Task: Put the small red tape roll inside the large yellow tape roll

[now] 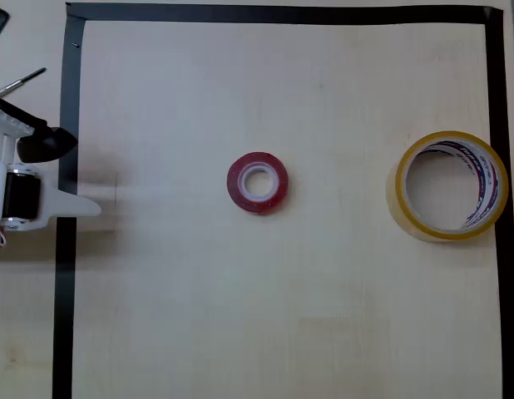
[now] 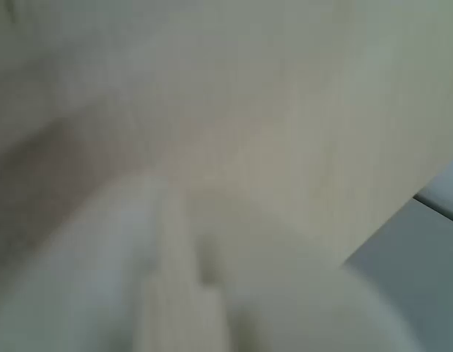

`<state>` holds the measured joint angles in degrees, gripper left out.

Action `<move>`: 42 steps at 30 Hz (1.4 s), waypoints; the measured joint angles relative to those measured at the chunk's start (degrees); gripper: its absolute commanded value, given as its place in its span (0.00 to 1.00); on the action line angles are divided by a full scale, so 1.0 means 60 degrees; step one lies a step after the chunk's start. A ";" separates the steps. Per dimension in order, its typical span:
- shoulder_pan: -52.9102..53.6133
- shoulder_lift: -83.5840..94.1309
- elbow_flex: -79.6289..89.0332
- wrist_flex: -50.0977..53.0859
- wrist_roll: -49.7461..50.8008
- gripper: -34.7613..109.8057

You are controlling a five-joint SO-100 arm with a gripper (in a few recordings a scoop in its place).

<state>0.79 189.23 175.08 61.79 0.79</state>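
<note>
Lying flat: glossy red ring (image 1: pixel 257 183), translucent yellow ring (image 1: pixel 451 186); hand (image 1: pixel 74 174) shut, empty.

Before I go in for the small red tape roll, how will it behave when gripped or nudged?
The small red tape roll lies flat on the wooden table, hole up, so it should slide rather than roll if nudged. It looks like a rigid ring and probably will not deform. Its surface looks glossy, so the fingers may slip; gripping across the wall through the white core seems safer.
</note>
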 measured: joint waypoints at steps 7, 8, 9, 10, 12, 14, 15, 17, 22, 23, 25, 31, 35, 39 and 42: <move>0.0000 0.0000 0.0000 0.0000 0.0000 0.24; 0.0000 0.0000 0.0000 0.0000 0.0000 0.24; 0.0015 0.0000 0.0000 0.0000 0.0000 0.24; 0.0015 0.0000 0.0000 0.0000 0.0000 0.24; 0.0000 0.0000 0.0000 0.0000 0.0000 0.24; 0.0000 0.0000 0.0000 0.0000 0.0000 0.24; 0.0000 0.0000 0.0000 0.0000 0.0000 0.24; 0.0029 0.0000 0.0000 0.0059 0.0000 0.24; 0.0059 -0.0308 -0.0264 0.0234 0.0000 0.24; -0.0059 -0.0630 -0.0498 0.0088 0.0000 0.24; -0.0073 -0.1729 -0.1172 -0.0190 0.0000 0.24; 0.0000 -0.6943 -0.4673 -0.0557 0.0000 0.24; -0.0132 -1.0547 -0.7236 -0.0586 0.0000 0.24; -0.0308 -1.3315 -0.9419 -0.0586 0.0000 0.24; -0.0630 -1.4517 -1.0430 -0.0645 0.0000 0.24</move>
<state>-2.99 102.13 112.50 57.92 0.79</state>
